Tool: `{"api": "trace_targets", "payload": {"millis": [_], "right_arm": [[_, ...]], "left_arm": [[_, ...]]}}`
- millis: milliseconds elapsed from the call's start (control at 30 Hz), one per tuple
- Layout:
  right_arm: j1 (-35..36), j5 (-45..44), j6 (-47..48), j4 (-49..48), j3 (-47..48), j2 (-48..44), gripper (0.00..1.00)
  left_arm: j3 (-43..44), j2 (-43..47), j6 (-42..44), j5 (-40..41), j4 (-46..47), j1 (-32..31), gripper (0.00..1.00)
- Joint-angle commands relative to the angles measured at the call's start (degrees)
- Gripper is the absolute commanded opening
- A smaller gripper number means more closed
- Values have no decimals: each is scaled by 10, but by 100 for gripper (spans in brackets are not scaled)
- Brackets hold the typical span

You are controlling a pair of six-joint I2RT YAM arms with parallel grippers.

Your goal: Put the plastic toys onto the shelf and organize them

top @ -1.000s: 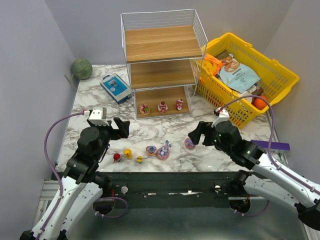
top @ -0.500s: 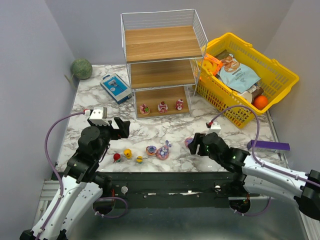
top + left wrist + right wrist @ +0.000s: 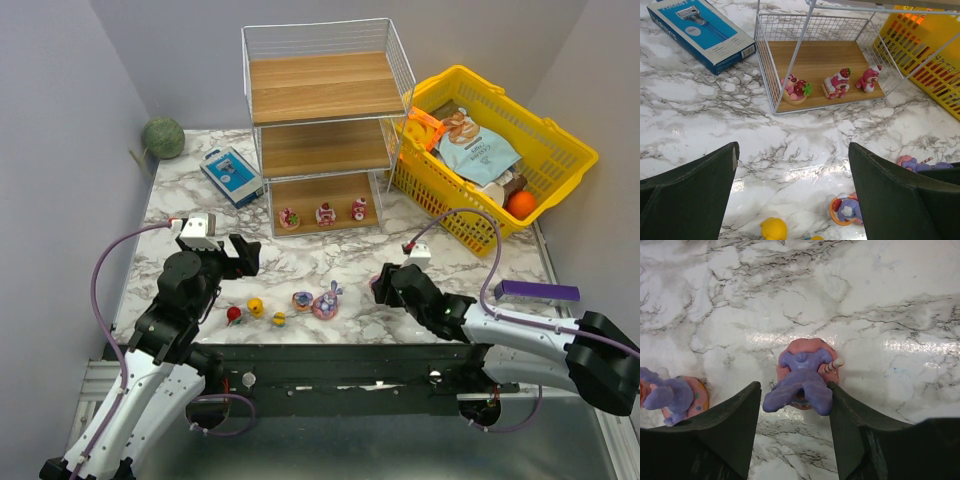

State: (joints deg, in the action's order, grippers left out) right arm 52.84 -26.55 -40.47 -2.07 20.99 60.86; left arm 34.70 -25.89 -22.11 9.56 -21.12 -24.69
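- Currently right gripper [image 3: 794,386] is down low over the marble table [image 3: 900,300], jaws apart, straddling a pink-purple bunny toy [image 3: 805,376]; one finger [image 3: 725,435] on each side, toy standing on the tabletop between the tips
- gaps to both fingers look slim; can't tell from the right wrist view whether either pad actually touches it
- second bunny toy [image 3: 674,397] sits just beside it, to the left in that view, on its own pink base
- left gripper [image 3: 792,152] is wide open, holding nothing, hovering above the table in front of the shelf [image 3: 790,60]
- shelf is a three-tier wire rack with wooden boards at the far middle of the table; bottom tier carries three pink-red ones side by side near the front edge: left cake toy [image 3: 795,89], middle cake toy [image 3: 836,83], right cake toy [image 3: 868,78]
- loose toys in a row near the table's front edge, left to right in the top view: red-haired toy [image 3: 233,314], yellow toy [image 3: 256,307], small yellow toy [image 3: 279,319], ring-based purple toy [image 3: 302,300], then the second bunny toy, then the one between the right fingers
- that row is well apart from the shelf
- blue-white box [image 3: 700,30] lies left of the shelf, yellow basket [image 3: 930,55] just beside its right side with snack packets [image 3: 478,150] inside; green ball [image 3: 162,137] in the far left corner
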Motion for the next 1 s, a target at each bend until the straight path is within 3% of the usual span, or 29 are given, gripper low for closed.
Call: {"api": "trace_targets", "payload": {"millis": [0, 67, 300, 500, 800, 967], "right_arm": [[4, -42, -5, -44, 1, 20, 59], [5, -40, -2, -55, -2, 24, 56], [4, -43, 1, -48, 4, 34, 25], [6, -43, 26, -11, 28, 7, 7], [6, -43, 108, 52, 133, -72, 2], [5, -53, 162, 107, 253, -37, 1]], "left_arm": [[4, 1, 7, -1, -1, 4, 99], [3, 0, 8, -3, 0, 5, 99], [4, -2, 8, -3, -1, 4, 99], [4, -1, 8, -2, -2, 4, 99], [5, 1, 8, 1, -1, 4, 99], [4, 3, 7, 5, -2, 5, 99]]}}
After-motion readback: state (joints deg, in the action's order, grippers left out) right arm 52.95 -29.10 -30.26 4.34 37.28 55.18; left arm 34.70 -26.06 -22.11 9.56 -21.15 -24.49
